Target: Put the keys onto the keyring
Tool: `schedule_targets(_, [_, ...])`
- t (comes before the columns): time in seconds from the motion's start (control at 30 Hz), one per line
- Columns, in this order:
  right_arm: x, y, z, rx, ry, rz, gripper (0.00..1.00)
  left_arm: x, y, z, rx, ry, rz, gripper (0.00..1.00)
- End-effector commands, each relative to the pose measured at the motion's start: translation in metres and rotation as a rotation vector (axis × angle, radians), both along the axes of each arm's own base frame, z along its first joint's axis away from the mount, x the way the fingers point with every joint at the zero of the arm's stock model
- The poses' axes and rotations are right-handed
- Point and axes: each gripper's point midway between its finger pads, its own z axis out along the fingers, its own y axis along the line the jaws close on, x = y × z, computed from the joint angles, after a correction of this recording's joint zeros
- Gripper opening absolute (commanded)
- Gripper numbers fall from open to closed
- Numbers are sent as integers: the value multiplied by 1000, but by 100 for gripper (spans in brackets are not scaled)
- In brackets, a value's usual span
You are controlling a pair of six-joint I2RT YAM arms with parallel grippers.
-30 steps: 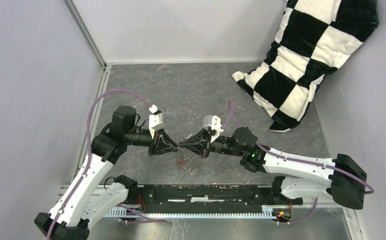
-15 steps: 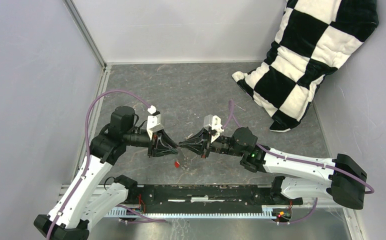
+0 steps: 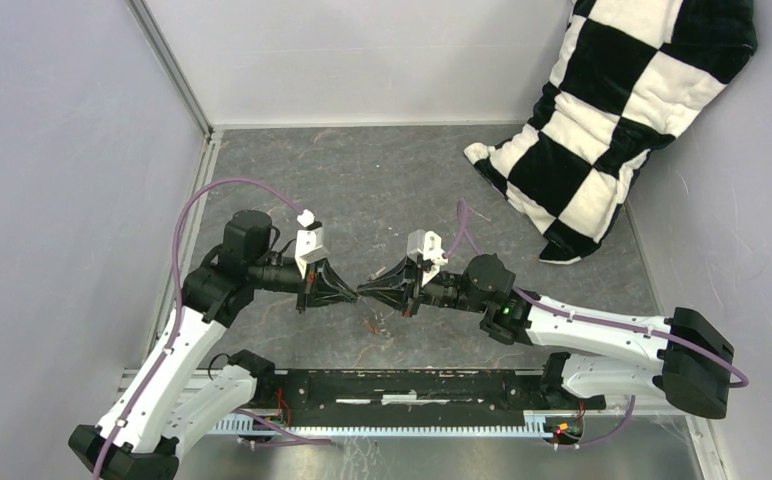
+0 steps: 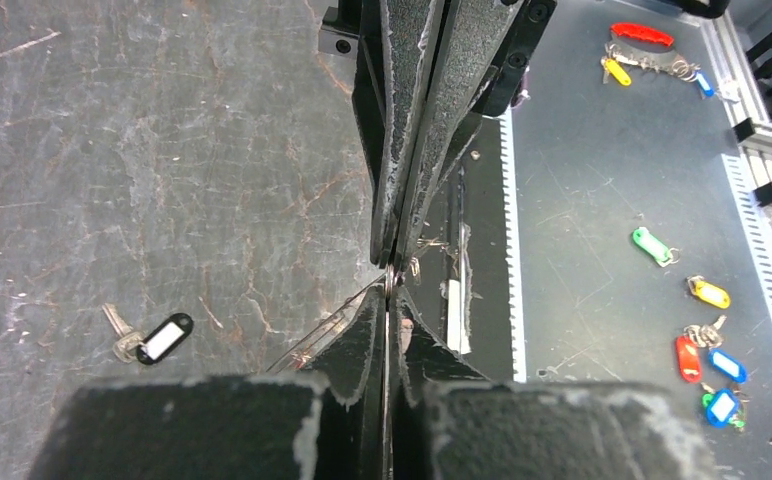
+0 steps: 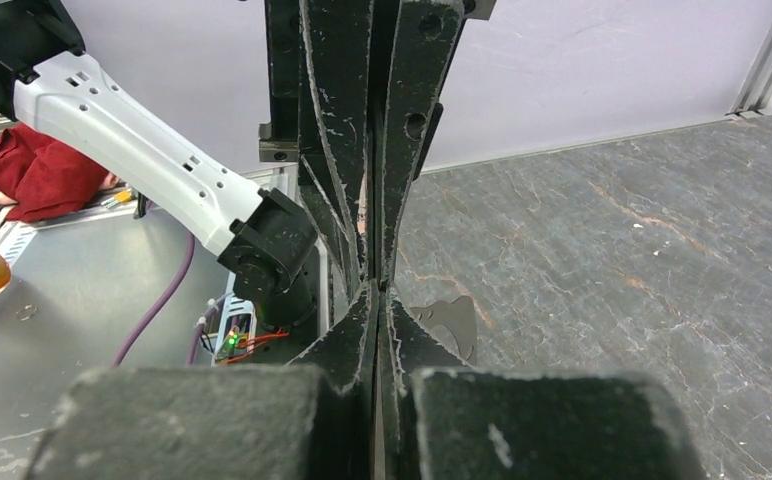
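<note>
My left gripper [image 3: 355,292] and right gripper [image 3: 369,291] meet tip to tip above the front middle of the table. In the left wrist view my left gripper [image 4: 390,300] is shut on the thin metal edge of the keyring [image 4: 324,328], whose wire hoop slants down to the left. The right gripper's fingers [image 4: 417,150] come in from the opposite side, shut on the same spot. In the top view the ring is a faint shape hanging below the tips [image 3: 373,322]. The black key with a pale spot [image 4: 160,338] lies on the table. The red key does not show clearly. The right wrist view shows my right gripper [image 5: 375,292] shut.
A black-and-white checked pillow [image 3: 622,110] leans in the back right corner. Grey walls close the left and back sides. Several coloured key tags [image 4: 652,245] lie on the metal bench beyond the table's front rail [image 3: 412,385].
The left gripper drew slightly left half a second ago and is back against the right gripper's tips. The red key hanging below the tips now shows only faintly.
</note>
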Motion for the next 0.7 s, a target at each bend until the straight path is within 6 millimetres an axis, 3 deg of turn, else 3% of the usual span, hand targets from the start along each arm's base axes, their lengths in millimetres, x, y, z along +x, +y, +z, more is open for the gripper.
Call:
schedule_targets(0.0, [-6,1,45,94,-57,33,1,7,2,15,2,-165,-16,2])
schedule_targets(0.07, [-5,0,41,41,-74,36,11,7,4,15,19,-214,-29,2])
schedule_targets(0.2, [0,-5,35,-117,-125,76,48,1,11,13,69,-289,-93,2])
schedule_targets(0.3, [4,-12,33,-238,-194,114,61,-3,16,8,118,-327,-158,2])
schedule_targets(0.43, [0,-16,31,-343,-236,196,63,-4,21,4,156,-364,-211,2])
schedule_targets(0.67, [-1,-1,23,-410,-220,282,54,2,19,9,160,-422,-240,2])
